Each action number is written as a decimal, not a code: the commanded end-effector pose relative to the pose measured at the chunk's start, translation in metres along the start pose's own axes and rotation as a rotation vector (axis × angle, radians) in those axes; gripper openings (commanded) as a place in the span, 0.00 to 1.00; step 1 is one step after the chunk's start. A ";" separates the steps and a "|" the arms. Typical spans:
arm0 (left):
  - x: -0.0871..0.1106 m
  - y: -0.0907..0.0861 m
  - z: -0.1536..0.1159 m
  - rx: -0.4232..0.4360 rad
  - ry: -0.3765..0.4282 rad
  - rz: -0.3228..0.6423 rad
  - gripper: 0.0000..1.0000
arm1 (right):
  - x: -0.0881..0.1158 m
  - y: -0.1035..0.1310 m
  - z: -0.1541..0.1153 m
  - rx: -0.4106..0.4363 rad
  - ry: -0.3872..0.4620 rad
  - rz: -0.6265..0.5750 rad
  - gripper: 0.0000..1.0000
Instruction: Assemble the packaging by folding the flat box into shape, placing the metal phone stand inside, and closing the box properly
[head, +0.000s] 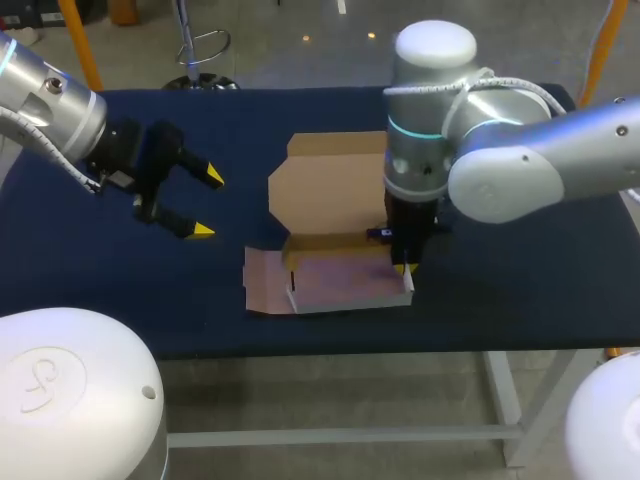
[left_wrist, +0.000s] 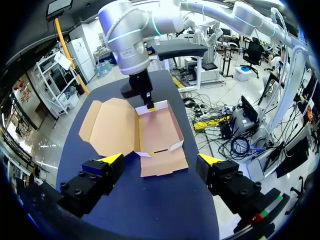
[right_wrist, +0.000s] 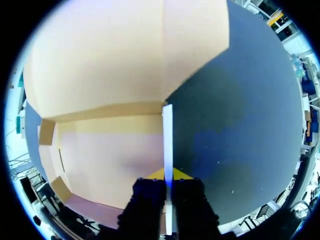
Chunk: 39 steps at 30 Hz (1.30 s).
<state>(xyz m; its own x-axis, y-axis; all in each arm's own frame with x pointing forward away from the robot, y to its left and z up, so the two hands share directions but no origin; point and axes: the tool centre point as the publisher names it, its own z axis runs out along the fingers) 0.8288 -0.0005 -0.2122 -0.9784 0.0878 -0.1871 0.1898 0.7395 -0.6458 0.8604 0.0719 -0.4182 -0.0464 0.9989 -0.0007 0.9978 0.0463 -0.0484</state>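
Right gripper (right_wrist: 167, 175) clamps the brown cardboard box (head: 330, 185) by its side wall (right_wrist: 167, 135) with 2 fingers, probably to stand that wall upright, mid dark blue table (head: 120, 290). Left gripper (head: 209, 205) hangs wide open, empty, well apart. No metal phone stand visible.

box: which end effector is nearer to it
Right. The right end effector grips the box's side wall; the left end effector hangs open, apart from the box.

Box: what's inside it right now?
Only bare cardboard shows inside the box; nothing placed yet. The right fingers pinch its side wall, hiding a corner in the head view.
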 end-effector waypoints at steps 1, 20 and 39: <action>0.000 0.000 -0.001 -0.004 0.003 -0.001 1.00 | 0.003 0.003 -0.002 0.013 -0.017 0.006 0.00; 0.000 0.000 -0.001 -0.004 0.003 -0.001 1.00 | 0.002 0.002 0.000 0.009 -0.018 0.048 0.00; -0.009 -0.015 0.001 0.001 -0.050 -0.393 1.00 | 0.002 0.002 0.000 0.009 -0.018 0.048 0.00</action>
<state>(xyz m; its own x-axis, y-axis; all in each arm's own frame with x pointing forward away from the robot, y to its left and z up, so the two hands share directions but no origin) 0.8337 -0.0096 -0.1998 -0.9963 -0.0553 -0.0652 0.0037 0.7343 -0.6788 0.8624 0.0740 -0.4175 0.0009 0.9998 -0.0209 0.9985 -0.0020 -0.0543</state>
